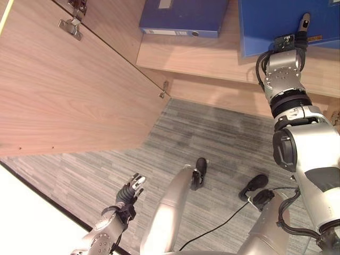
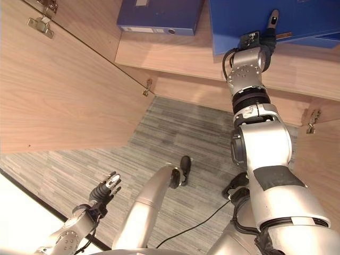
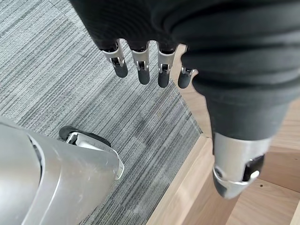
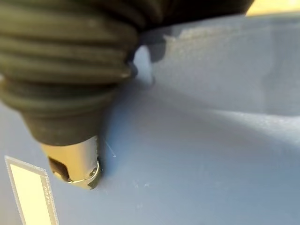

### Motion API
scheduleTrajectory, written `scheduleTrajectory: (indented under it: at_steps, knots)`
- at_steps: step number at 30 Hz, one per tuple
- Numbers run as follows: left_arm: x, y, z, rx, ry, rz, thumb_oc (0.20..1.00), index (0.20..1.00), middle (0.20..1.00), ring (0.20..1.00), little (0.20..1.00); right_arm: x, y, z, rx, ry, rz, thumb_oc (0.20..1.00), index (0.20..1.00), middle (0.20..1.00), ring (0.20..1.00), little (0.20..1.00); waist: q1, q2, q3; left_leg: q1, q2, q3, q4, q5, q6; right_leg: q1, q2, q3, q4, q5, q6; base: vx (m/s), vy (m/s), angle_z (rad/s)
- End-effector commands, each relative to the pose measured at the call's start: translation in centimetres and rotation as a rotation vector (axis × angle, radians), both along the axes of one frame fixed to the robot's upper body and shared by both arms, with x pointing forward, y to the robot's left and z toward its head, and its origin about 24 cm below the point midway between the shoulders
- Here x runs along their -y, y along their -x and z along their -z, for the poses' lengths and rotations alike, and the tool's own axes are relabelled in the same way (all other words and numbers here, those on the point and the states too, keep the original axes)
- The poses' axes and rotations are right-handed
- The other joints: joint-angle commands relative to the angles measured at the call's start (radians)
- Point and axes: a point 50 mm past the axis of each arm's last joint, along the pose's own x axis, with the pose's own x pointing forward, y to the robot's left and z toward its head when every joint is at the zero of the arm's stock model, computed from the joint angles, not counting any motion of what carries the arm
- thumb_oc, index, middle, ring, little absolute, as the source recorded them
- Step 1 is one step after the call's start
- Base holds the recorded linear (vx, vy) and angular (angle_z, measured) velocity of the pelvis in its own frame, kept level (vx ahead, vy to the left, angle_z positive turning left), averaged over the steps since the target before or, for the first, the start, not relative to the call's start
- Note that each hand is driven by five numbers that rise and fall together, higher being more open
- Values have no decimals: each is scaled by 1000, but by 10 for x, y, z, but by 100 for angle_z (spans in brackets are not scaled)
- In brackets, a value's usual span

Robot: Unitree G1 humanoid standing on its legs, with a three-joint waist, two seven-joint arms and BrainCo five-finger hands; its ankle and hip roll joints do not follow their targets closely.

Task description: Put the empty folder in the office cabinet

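Observation:
A large blue folder (image 1: 276, 21) is held in my right hand over the right of the wooden cabinet shelf (image 1: 202, 61), its near edge set back from the shelf's front. My right hand (image 1: 305, 22) reaches up to that edge. In the right wrist view its thumb (image 4: 75, 159) presses on the folder's blue face (image 4: 211, 140), and its fingers are hidden beneath. My left hand (image 1: 130, 194) hangs low over the carpet at the lower left, fingers (image 3: 140, 65) relaxed and holding nothing.
A second blue folder (image 1: 180, 16) lies on the shelf to the left. The cabinet's open wooden door (image 1: 69, 79) with metal hinges (image 1: 71, 26) takes up the left side. Grey striped carpet (image 1: 212, 143) lies below.

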Motion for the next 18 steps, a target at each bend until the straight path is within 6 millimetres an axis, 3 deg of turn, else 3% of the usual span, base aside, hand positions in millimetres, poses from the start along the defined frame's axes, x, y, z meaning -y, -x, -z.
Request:
scheduleTrajectory:
  at_steps: [1, 18]
  knots:
    - [-30, 1, -12, 23, -83, -16, 1000, 1000, 1000, 1000, 1000, -27, 18, -89, 297, 106, -54, 1000, 1000, 1000, 1000, 1000, 22, -8, 5, -28, -6, -42, -87, -13, -19, 78, -10, 64, -27, -122, 76, 2, -3, 4]
    - [-33, 6, -7, -3, -92, 0, 1000, 1000, 1000, 1000, 1000, -35, 23, -96, 433, 72, -90, 1000, 1000, 1000, 1000, 1000, 37, -7, -19, -27, -17, -40, -104, -8, -16, 74, -21, 69, -27, -122, 79, 1, 1, 1]
